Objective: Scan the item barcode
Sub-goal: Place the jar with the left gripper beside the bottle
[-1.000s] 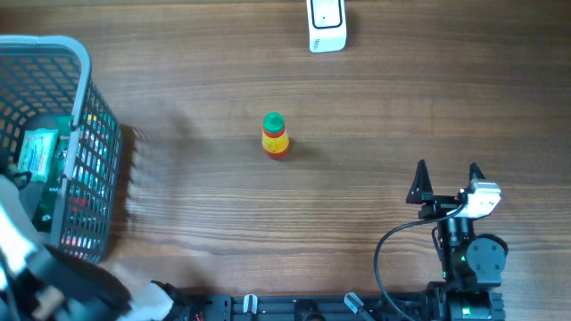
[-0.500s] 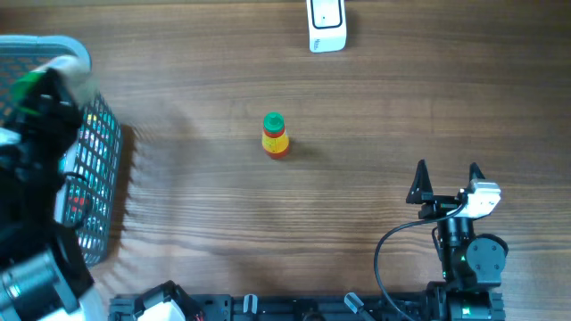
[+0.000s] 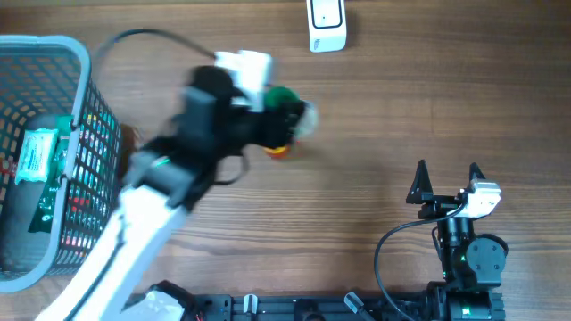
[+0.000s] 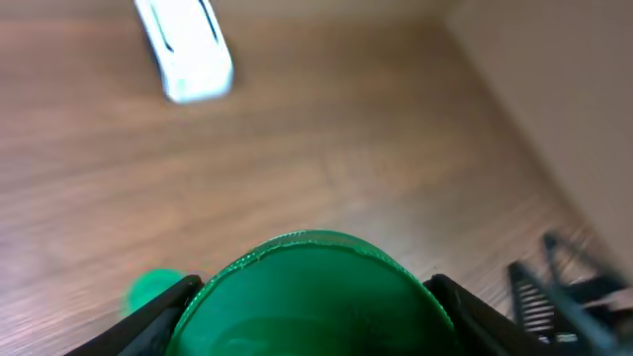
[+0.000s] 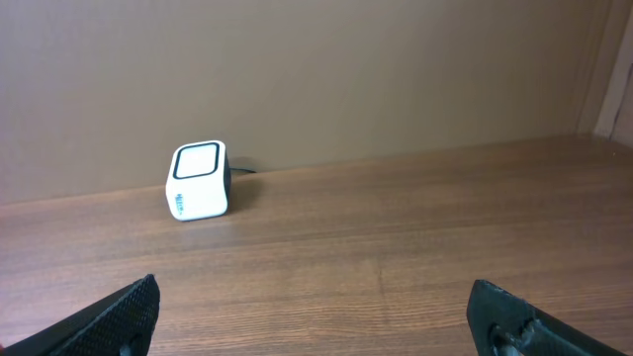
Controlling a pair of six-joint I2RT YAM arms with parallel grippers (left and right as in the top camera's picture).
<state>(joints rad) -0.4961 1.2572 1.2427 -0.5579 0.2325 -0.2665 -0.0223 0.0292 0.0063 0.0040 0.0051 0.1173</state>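
A round green item (image 4: 315,292) fills the bottom of the left wrist view, and my left gripper (image 4: 316,321) is shut on it, a black finger pressed to each side. From overhead, the left gripper (image 3: 293,109) is motion-blurred over the table's middle with the green item (image 3: 285,96) at its tip. The white barcode scanner (image 3: 326,25) stands at the far edge, beyond the item, and its white body (image 4: 185,49) shows ahead and to the left. My right gripper (image 3: 446,174) rests open at the near right, nothing between its fingers (image 5: 129,309). It faces the scanner (image 5: 199,180).
A small yellow-and-red bottle with a green cap (image 3: 278,150) stands just under the left gripper, mostly hidden. A grey wire basket (image 3: 82,55) with packets inside, one of them green (image 3: 36,153), sits at the left edge.
My left arm has swung out of the basket and across to the table's middle, carrying the green item. The right arm has not moved.
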